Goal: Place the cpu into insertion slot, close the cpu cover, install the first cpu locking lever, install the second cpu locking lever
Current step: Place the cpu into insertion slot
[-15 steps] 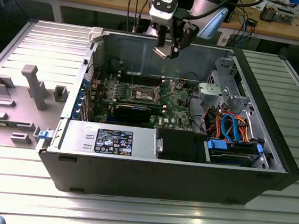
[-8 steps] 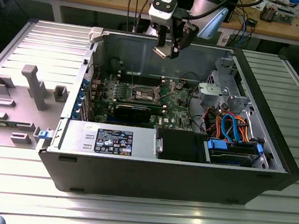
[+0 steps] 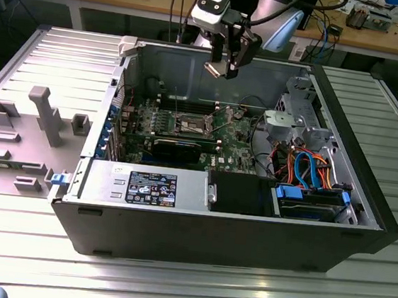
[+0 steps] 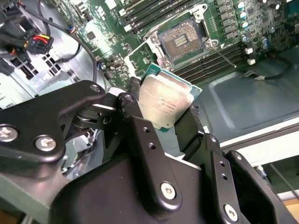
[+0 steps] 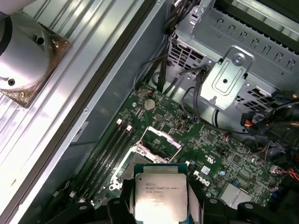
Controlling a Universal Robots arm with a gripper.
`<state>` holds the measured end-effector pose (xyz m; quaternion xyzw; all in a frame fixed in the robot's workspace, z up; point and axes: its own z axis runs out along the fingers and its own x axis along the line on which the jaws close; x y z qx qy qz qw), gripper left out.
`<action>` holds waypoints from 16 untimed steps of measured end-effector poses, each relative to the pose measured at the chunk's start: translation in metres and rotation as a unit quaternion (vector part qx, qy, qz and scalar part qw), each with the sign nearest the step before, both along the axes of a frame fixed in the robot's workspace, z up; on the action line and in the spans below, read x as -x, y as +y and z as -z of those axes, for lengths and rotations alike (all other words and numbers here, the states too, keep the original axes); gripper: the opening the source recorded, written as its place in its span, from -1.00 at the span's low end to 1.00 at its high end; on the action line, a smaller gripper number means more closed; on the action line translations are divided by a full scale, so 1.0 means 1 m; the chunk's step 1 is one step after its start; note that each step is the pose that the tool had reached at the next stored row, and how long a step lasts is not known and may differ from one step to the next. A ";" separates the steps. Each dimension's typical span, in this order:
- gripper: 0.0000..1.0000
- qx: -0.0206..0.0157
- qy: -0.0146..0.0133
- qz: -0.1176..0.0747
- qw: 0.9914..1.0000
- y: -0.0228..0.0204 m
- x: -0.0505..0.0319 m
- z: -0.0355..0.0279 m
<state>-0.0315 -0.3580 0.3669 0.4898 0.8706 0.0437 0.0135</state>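
One black gripper (image 3: 223,67) hangs over the open computer case (image 3: 211,239), its two fingers (image 4: 195,125) clamped on opposite edges of the cpu (image 4: 166,103), which sits tilted in mid-air, well above the bare insertion slot (image 4: 183,41) on the green motherboard (image 4: 107,23)

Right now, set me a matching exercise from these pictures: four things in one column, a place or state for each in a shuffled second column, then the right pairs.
Things
1. cpu
2. insertion slot
3. gripper
4. grey fixture tray

Place or state
a. empty, contacts exposed on the green board
b. outside the computer case, on the exterior view's left
c. clamped, silver metal top showing
d. above the open case, shut on a chip

Pairs: 1-c, 2-a, 3-d, 4-b
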 end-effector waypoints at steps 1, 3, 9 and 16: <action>0.08 0.000 0.000 0.005 1.000 0.0000 0.0001 0.0000; 0.08 0.000 0.000 0.008 1.000 0.0000 0.0001 0.0000; 0.08 0.000 0.000 0.008 1.000 0.0000 0.0001 0.0000; 0.08 0.000 0.000 0.017 1.000 0.0000 0.0001 0.0000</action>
